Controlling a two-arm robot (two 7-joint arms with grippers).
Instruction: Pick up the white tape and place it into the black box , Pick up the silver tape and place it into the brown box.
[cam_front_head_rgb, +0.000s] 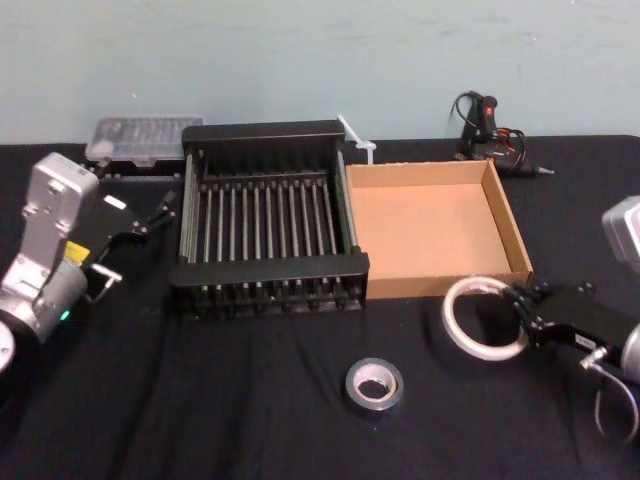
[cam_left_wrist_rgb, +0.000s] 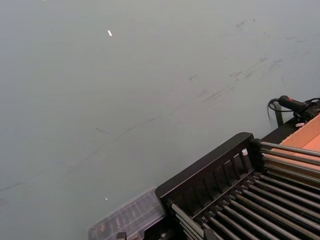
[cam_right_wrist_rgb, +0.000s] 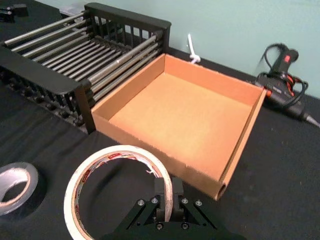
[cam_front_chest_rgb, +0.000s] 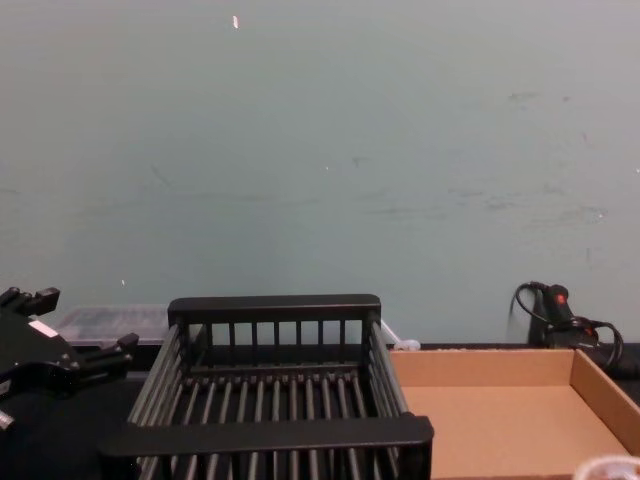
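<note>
Head view | R hand (cam_front_head_rgb: 522, 312) grips white tape (cam_front_head_rgb: 481, 318) nr brown box (cam_front_head_rgb: 512, 228) | L hand (cam_front_head_rgb: 140, 228) open by black box (cam_front_head_rgb: 262, 135)

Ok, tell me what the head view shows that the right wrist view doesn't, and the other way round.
Only the head view clearly shows the left gripper, raised and open to the left of the black box, and the clear plastic case behind it. Only the right wrist view shows close up the right gripper's fingers pinching the rim of the white tape, with the red print on its inner face. Both show the white tape, the silver tape flat on the black cloth, the black box, the brown box and the glue gun.
</note>
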